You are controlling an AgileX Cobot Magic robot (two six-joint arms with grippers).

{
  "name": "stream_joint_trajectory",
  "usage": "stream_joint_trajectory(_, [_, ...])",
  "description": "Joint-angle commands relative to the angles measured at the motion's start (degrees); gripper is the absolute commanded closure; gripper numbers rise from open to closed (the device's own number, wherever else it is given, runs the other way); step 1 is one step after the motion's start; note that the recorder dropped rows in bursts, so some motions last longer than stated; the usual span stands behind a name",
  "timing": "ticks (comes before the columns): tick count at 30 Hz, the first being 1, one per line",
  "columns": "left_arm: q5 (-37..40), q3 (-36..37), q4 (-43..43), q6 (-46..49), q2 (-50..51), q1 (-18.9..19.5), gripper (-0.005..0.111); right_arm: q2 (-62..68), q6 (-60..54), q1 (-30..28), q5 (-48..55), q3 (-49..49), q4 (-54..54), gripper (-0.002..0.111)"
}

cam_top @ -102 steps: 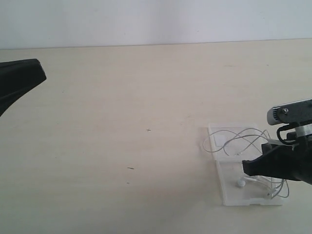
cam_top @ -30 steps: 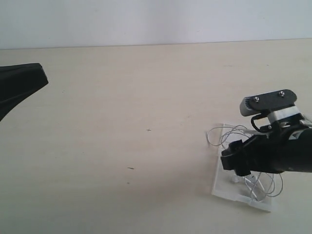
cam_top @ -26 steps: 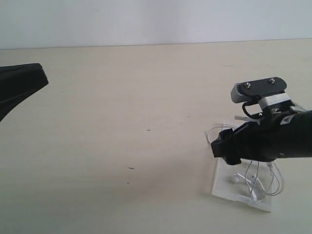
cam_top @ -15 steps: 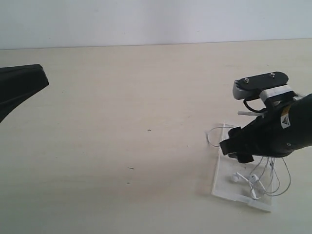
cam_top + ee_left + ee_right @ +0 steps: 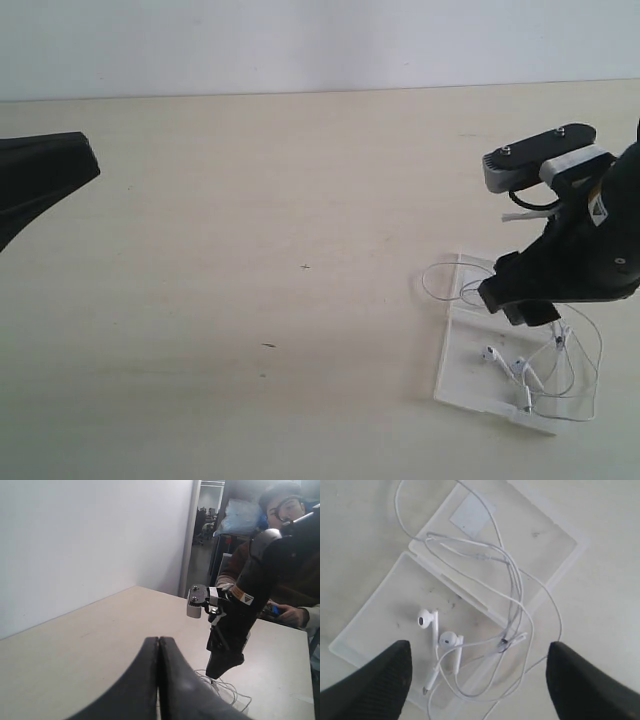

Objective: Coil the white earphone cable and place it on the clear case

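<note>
Right claw [image 5: 479, 652] spread above clear case [image 5: 540, 545]; white earphone cable [image 5: 449, 640] overhangs edges.

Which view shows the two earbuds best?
The right wrist view: it looks down on the earbuds, both large and sharp on the case. The exterior view shows them tiny; the left wrist view does not resolve them.
</note>
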Motion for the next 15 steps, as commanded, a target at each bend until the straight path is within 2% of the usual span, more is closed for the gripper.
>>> stream_joint_trajectory(1, [-0.46, 0.14, 0.09, -0.37, -0.42, 0.10, 0.107, -1.15, 0.12, -0.31, 5.63, -3.55, -4.76, 0.048])
stream_joint_trajectory(3, [-0.46, 0.14, -0.03, -0.37, -0.55, 0.10, 0.107, -3.96, 2.63, -0.31, 5.88, -3.81, -7.48, 0.068])
stream_joint_trajectory(4, [-0.46, 0.55, -0.03, -1.38, -1.50, 0.10, 0.107, -11.31, 7.77, -0.31, 3.67, -1.56, -11.22, 0.103])
stream_joint_trajectory(5, [-0.46, 1.54, -0.03, -4.48, -4.92, 0.10, 0.107, -22.69, 12.33, 0.06, -1.21, 3.14, -11.30, 0.108])
stream_joint_trajectory(6, [-0.46, 3.46, -0.03, -9.05, -11.17, 0.10, 0.107, -36.92, 12.60, 0.55, -5.97, 8.59, -7.41, 0.108])
stream_joint_trajectory(8, [-0.46, 5.59, 0.06, -15.01, -18.36, 0.10, 0.107, -49.69, 9.64, 0.83, -9.42, 12.78, -0.68, 0.108])
stream_joint_trajectory(10, [-0.46, 7.01, -0.20, -18.65, -23.96, 0.10, 0.107, -57.01, 3.71, 0.83, -9.96, 14.49, 5.17, 0.108])
stream_joint_trajectory(12, [6.93, 8.73, -0.20, -24.76, -32.22, 0.10, 0.107, -64.63, -3.22, 0.83, -9.53, 16.24, 12.21, 0.108])
stream_joint_trajectory(15, [16.27, 10.32, -0.20, -30.35, -43.21, 0.10, 0.107, -71.13, -3.41, 0.83, -11.01, 17.20, 15.15, 0.108])
